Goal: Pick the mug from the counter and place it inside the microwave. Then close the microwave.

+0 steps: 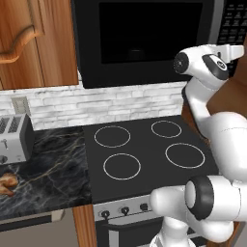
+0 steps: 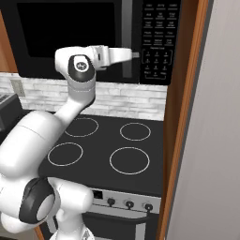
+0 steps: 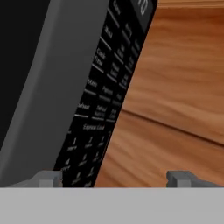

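The microwave point(image 1: 144, 43) hangs above the stovetop, and its dark glass door looks shut. My gripper point(image 2: 136, 55) is held high and level, right at the grey door handle point(image 2: 126, 42) and the keypad point(image 2: 161, 37). In the hand view the handle point(image 3: 48, 87) and keypad point(image 3: 105, 92) slant past very close, and my gripper point(image 3: 113, 178) is open with nothing between its fingertips point(image 3: 48, 178). The mug is out of view. The black marble counter point(image 1: 48, 164) lies left of the stovetop.
A silver toaster point(image 1: 14, 137) stands at the counter's left end, with a brown pastry point(image 1: 7, 184) in front of it. The black stovetop point(image 1: 144, 149) has several white rings. A wooden cabinet wall point(image 2: 180, 117) rises just right of the microwave.
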Robot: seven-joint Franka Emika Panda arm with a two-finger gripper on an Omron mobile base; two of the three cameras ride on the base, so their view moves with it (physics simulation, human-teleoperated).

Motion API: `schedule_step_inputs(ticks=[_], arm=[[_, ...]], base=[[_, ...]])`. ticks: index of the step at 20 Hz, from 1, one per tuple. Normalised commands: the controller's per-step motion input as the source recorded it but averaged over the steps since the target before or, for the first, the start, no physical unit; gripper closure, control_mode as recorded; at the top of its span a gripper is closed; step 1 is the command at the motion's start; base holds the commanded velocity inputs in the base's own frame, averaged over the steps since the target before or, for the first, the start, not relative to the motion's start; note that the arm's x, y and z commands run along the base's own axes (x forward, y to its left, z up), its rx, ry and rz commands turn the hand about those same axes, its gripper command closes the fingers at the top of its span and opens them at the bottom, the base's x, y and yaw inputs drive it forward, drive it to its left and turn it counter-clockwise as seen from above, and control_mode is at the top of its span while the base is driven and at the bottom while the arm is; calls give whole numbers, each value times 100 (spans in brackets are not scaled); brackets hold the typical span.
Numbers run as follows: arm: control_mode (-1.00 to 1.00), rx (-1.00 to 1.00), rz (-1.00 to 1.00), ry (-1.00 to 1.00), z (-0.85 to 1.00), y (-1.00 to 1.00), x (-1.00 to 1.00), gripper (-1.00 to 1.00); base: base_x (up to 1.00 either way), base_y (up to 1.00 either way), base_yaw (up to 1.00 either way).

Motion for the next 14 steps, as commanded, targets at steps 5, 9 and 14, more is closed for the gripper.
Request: schedule_step_inputs(ticks=[5,9,14], arm=[[-100,0,15,0,9,-8,27,-100],[-100,0,13,0,13,-6,29,-100],[-100,0,12,0,13,-5,31,-100]], base=[[0,0,0],[0,0,0],[0,0,0]])
